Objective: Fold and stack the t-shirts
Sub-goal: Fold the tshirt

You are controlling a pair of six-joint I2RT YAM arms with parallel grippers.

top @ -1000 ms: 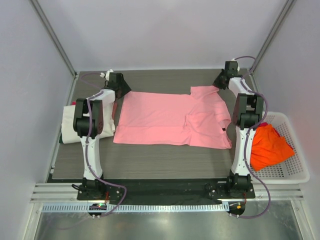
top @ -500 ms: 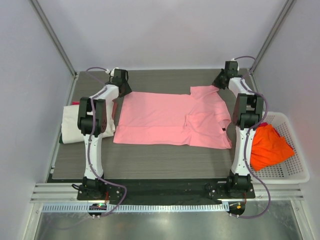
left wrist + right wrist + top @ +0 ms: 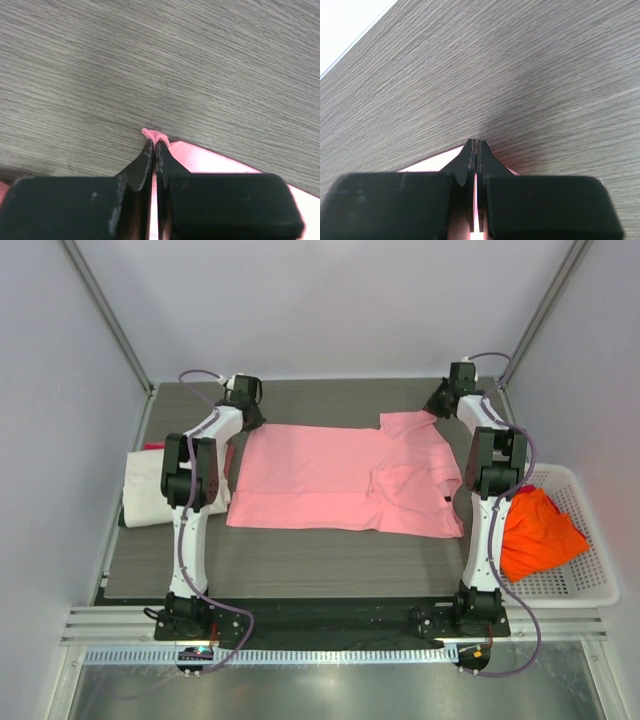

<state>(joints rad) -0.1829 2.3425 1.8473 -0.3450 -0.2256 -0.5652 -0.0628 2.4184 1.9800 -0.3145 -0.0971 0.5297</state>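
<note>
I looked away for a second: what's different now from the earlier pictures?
The left hand moved farther back and rightward to the pink t-shirt's far-left corner and closed on it. The right hand stayed shut on the far-right corner; the shirt, cream t-shirt, orange t-shirt and basket did not move.

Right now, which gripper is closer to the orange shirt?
Right. The right gripper grips the pink shirt at its far right corner, near the orange shirt; the left gripper, at its far left corner.
</note>
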